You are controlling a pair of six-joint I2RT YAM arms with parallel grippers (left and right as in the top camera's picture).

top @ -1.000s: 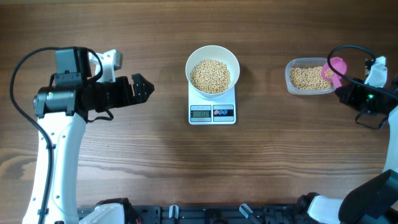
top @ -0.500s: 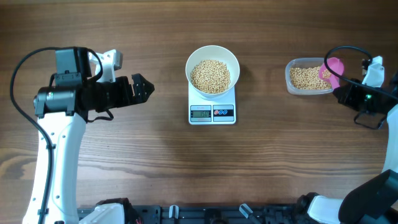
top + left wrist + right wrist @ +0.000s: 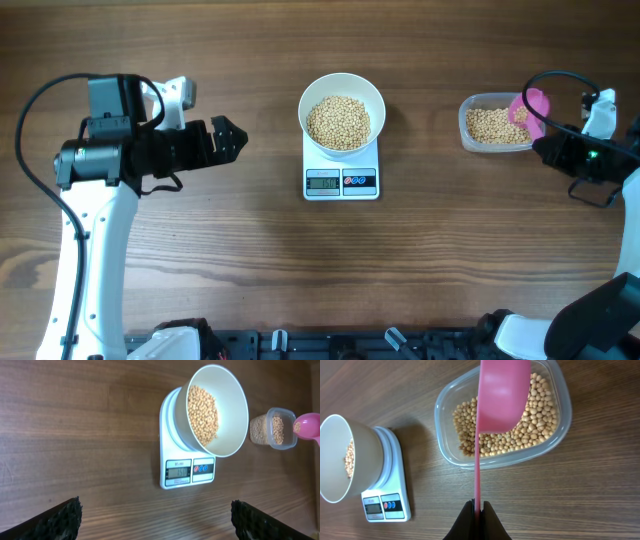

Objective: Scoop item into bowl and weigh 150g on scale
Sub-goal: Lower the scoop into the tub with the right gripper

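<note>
Right gripper (image 3: 478,510) is clamped tight on the thin handle of a pink scoop (image 3: 502,395), at the handle's end. The scoop head sticks out ahead of the gripper and hangs over the far right part of a clear tub (image 3: 464,125). In the right wrist view only its underside shows. In the left wrist view a few beans (image 3: 297,425) sit inside it. The tub holds a loose layer of the same beans and stands on the bench (image 3: 200,260) at the far right, well apart from the scale (image 3: 341,182).

Bowl (image 3: 342,80) sits on the scale at bench centre and covers most of the platform. The display and button strip stick out on the near side. A heap of beans lies in the bowl, well below the rim. The display is lit, digits too small to read for sure.

Left gripper (image 3: 230,142) is empty, jaws spread wide. It hovers over bare bench at the left and points toward the scale. Both finger pads (image 3: 55,520) show at the bottom corners of the left wrist view, with nothing between them but wood. The bowl and scale lie ahead of it, near but apart, no contact. From the right gripper, the bowl and scale are off to the left beyond the tub, also well apart.
</note>
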